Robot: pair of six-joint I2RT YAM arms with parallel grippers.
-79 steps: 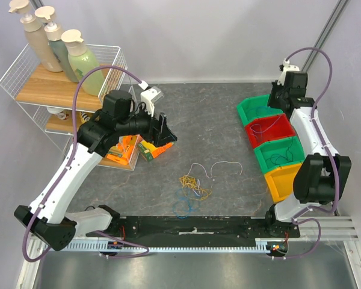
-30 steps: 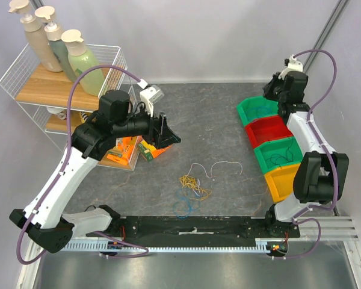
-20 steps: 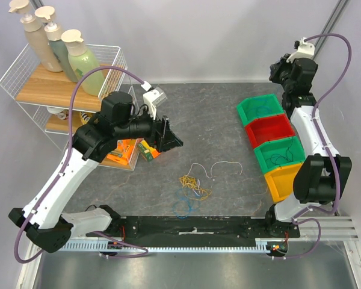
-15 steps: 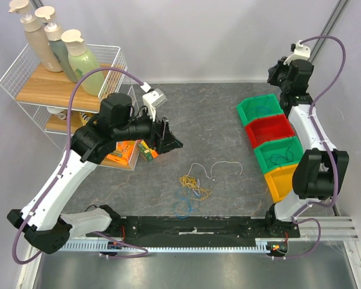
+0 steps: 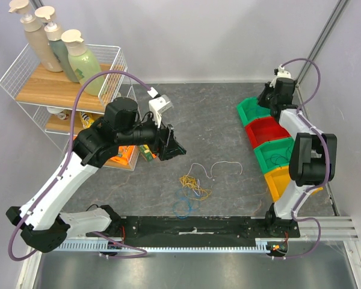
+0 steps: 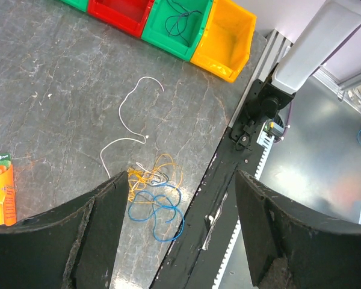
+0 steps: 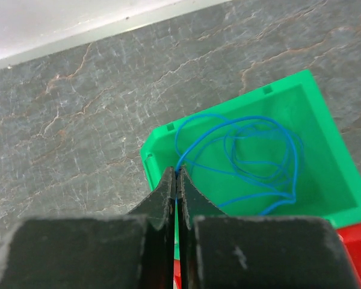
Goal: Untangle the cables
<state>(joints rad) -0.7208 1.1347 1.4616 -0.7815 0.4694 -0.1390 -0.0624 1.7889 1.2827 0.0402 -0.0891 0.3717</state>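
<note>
1. The left gripper [image 5: 173, 146] has swung off the orange box [image 5: 125, 158] toward 4 o'clock, nearer the table's middle. Its jaws are spread wide and hold nothing. I judge it is lining up on the tangle.
2. The tangle [image 5: 191, 189] lies on the table at that gripper's 5 o'clock, well apart from it. The yellow strands run along a 10-to-4 axis, and the blue loops meet them at their 7 o'clock.
3. The white cable [image 5: 224, 162] lies loose at the tangle's 1 o'clock. Its long axis runs 9-to-3 and its far end points to 3.
4. The right gripper [image 7: 176, 171] has dropped from a raised pose to the far green bin [image 5: 248, 114]. Its tips are clenched, and the binned blue cable [image 7: 253, 150] runs into their seam, apparently pinched. In the wrist view the coils stretch 9-to-3 inside the bin. That strand looks sorted; the tangle remains.
</note>
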